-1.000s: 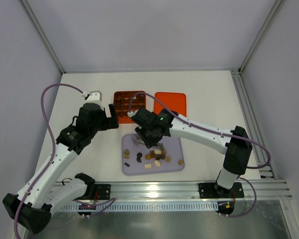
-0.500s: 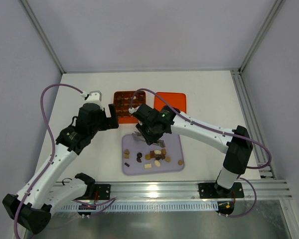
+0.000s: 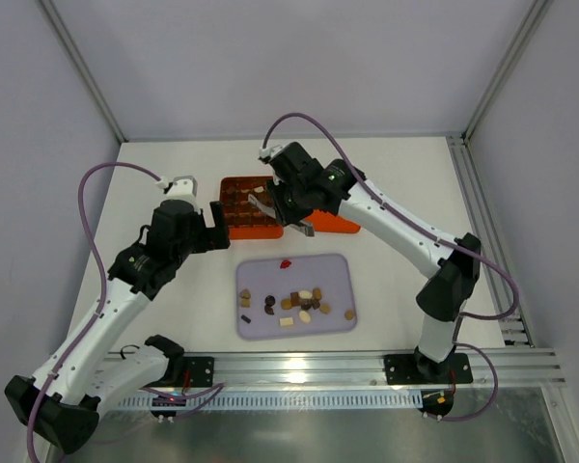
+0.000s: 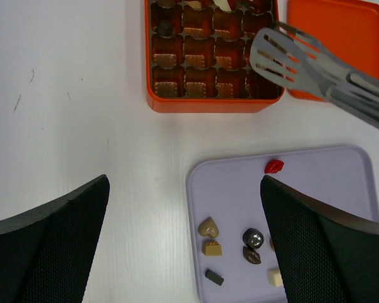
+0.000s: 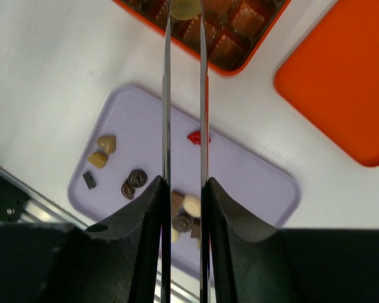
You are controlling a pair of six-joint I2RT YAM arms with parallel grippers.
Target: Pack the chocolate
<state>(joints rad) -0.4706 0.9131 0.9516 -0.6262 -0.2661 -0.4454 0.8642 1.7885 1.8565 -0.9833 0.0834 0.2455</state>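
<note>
Tan chocolate (image 5: 185, 7) clamped in right claw (image 5: 184, 17) over orange box (image 4: 208, 105); left claw (image 4: 184, 183) spread apart

Top cam sits high behind the arm bases, tilted down and forward, far enough back to take in the whole table (image 3: 405, 164), with box (image 3: 236, 207), lid (image 3: 340, 226) and tray (image 3: 338, 270) all small. Left wrist cam hangs much closer, looking nearly straight down between its left fingers (image 4: 50, 246) at the box's near rows, a lid corner and the tray's left part. Right wrist cam looks down along its thin right fingers (image 5: 166, 95), twisted a bit, and both wrist views share the red chocolate (image 4: 273, 166).
</note>
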